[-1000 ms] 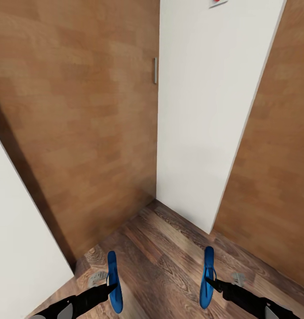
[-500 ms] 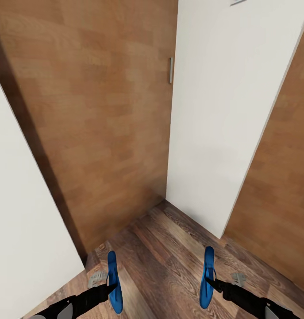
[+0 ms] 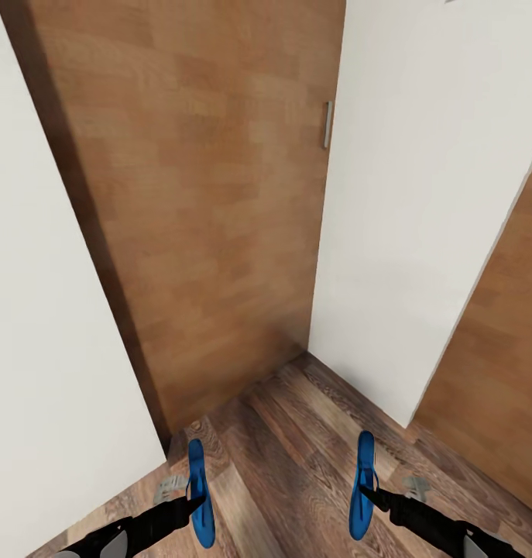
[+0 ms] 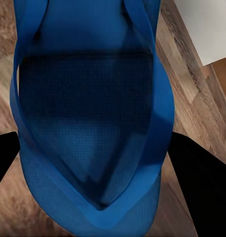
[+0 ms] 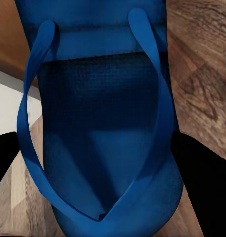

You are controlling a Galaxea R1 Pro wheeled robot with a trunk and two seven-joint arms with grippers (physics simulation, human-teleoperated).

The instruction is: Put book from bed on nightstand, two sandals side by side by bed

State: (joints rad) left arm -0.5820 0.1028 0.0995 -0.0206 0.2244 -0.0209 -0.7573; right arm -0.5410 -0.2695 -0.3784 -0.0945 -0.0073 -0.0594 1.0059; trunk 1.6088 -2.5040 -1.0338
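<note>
- Left wall (image 3: 41, 310): white surface at the left edge of the head view. It stands close beside the left arm, so clearance on that side is judged small.
- Left gripper (image 3: 194, 500): closed on the left sandal (image 3: 199, 496). The sandal is held on edge, sole vertical, clear of the floor (image 3: 289, 449). In the left wrist view the two dark fingers (image 4: 204, 182) sit against both sides of the sandal (image 4: 93, 123), straps facing the camera. An edge-on hold keeps the load narrow for travel.
- Door (image 3: 219, 194): wood-faced panel straight ahead, with a small metal handle (image 3: 327, 124) near its right edge. It meets a white wall (image 3: 420, 194) at a corner.
- Right gripper (image 3: 364, 491): closed on the right sandal (image 3: 362, 496), again on edge and off the floor. In the right wrist view the fingers (image 5: 204, 182) flank the sandal (image 5: 100, 123).
- The sandals are carried parallel and well apart, one per arm. This is judged to suit setting them down side by side in one move.
- Bed, book and nightstand: location cannot be told. The robot is judged to be in transit.
</note>
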